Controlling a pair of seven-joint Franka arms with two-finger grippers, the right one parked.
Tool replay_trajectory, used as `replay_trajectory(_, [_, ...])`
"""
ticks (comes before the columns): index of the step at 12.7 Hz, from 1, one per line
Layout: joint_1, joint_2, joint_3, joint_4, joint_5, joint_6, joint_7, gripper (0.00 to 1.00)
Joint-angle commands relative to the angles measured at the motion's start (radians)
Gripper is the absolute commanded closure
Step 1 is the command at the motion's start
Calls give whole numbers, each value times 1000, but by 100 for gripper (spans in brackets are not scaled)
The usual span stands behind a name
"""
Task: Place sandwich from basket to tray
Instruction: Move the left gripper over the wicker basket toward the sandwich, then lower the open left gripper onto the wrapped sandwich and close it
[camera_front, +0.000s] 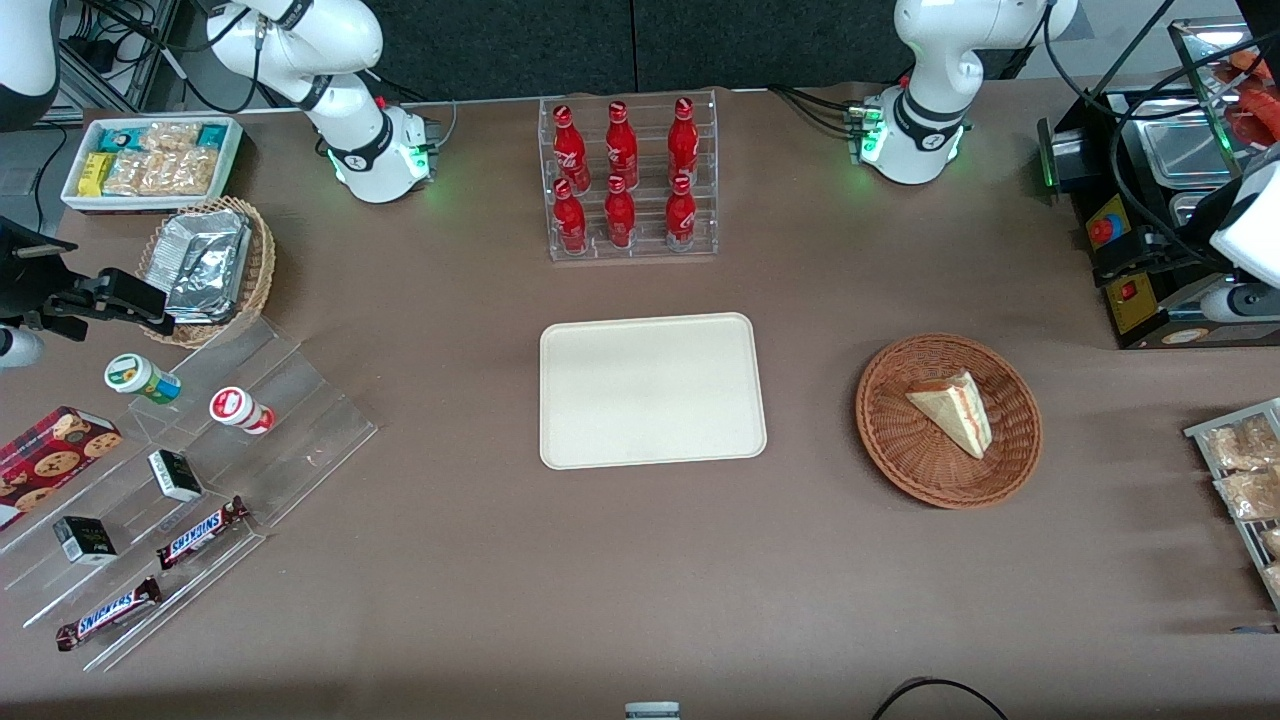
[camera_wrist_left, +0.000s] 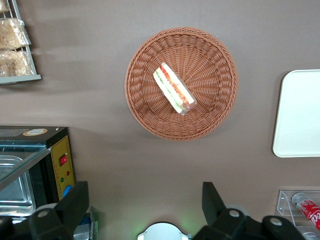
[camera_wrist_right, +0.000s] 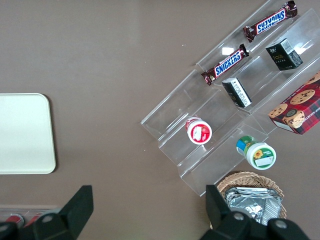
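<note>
front view, left to right: i see a white bin (camera_front: 152, 163) of snack packets and a tan basket (camera_front: 255, 270) of foil packs at the parked arm's end of the table (camera_front: 640, 590), with a clear stepped stand (camera_front: 300, 420) nearer the camera holding two small cups, dark boxes and two snickers bars (camera_front: 200, 532). a rack (camera_front: 630, 180) of six red bottles stands mid-table. the tray (camera_front: 652, 391), bare and flat, lies nearer the camera than the rack. toward the working arm's end sits the basket (camera_front: 948, 420); the sandwich (camera_front: 952, 410) lies in it, near its middle, cut edge showing red-orange and white layers. basket and tray are apart, with bare table between them. a black machine (camera_front: 1150, 240) stands at the working arm's end.

left wrist view: my gripper (camera_wrist_left: 145, 205) hangs high above the table, clear of everything, its two fingers (camera_wrist_left: 75, 202) spread wide with nothing between them. the basket (camera_wrist_left: 145, 100) and the sandwich (camera_wrist_left: 174, 88) in it lie below, and a corner of the tray (camera_wrist_left: 297, 115) shows beside the basket.
</note>
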Motion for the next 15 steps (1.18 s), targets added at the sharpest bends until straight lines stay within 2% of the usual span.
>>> replay_trajectory(1, [2,-62,-9,-166,16,115,-2,0])
replay_trajectory(4, [4,-82,-10,-295,21,221,-55,0])
replay_trajectory(7, [4,-94,-15,-409,15,342,-226,0])
replay_trajectory(11, [2,-99,-59,-585,15,618,-394,0])
replay_trajectory(15, [-4,-74,-65,-647,16,748,-542,0])
